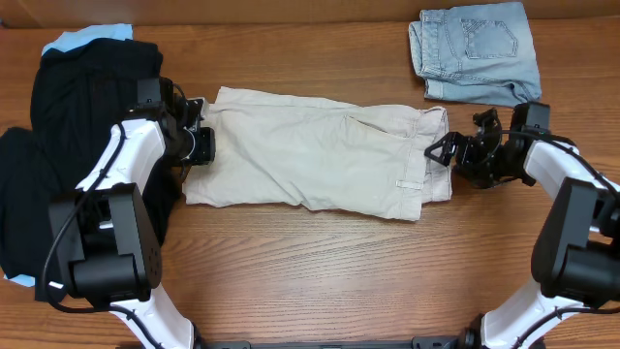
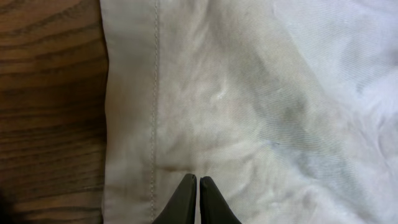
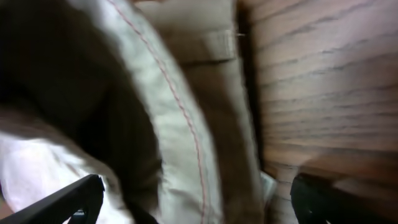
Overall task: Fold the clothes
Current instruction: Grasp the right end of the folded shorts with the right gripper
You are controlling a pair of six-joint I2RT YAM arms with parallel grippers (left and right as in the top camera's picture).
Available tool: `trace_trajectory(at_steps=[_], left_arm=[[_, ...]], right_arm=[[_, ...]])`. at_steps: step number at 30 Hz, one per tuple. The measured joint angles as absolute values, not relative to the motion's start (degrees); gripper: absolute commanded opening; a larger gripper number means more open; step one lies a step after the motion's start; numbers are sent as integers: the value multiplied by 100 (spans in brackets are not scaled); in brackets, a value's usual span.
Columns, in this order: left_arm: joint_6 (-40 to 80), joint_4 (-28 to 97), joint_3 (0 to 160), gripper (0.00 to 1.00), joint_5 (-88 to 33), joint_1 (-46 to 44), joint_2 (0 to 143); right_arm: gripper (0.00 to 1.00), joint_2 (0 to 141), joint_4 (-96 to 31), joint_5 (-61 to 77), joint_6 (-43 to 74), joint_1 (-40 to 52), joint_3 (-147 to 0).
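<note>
The view is close and blurred. The beige shorts (image 3: 217,112) fill most of it, and their waistband (image 3: 186,130), with a reddish stitch line, runs down between the dark fingers (image 3: 68,199) of the right gripper (image 3: 202,202), which stand wide apart. A belt loop (image 3: 208,46) crosses the band higher up. The wooden table (image 3: 323,93) lies bare just beside the fabric.

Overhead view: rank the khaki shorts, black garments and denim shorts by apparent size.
1-2. khaki shorts and black garments: too close to rank, since the left arm covers part of the black pile.
3. denim shorts, clearly smallest.
</note>
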State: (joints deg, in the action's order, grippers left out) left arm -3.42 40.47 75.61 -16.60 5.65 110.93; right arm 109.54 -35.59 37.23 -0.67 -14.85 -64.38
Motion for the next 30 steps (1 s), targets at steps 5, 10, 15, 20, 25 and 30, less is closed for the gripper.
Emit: trace_trajectory(at_steps=[5,10,15,20,25,30], left_arm=[[-342,4056,7561,5,-1695,565,11093],[-342,4073,7561,4,-1702,565,11093],[-342,4075,7561,4,-1702,565,11100],[-338,4075,7561,4,-1702,565,11109],[-336,4147,7561,4,-1806,565,11111],[-340,4289,7561,4,-2222,567,11120]], right_arm=[[100,11109,-3538,4246,-139,-1463,-6447],[99,11303,-3516,4786,-154,-1201,-6484],[73,11378,-3509,4917,-191,-709,-6482],[31,11546,-3293,4720,8,-226,-6464],[20,11570,-3225,4650,311,-215,-6447],[14,11515,-3522,4646,392,-414,-6447]])
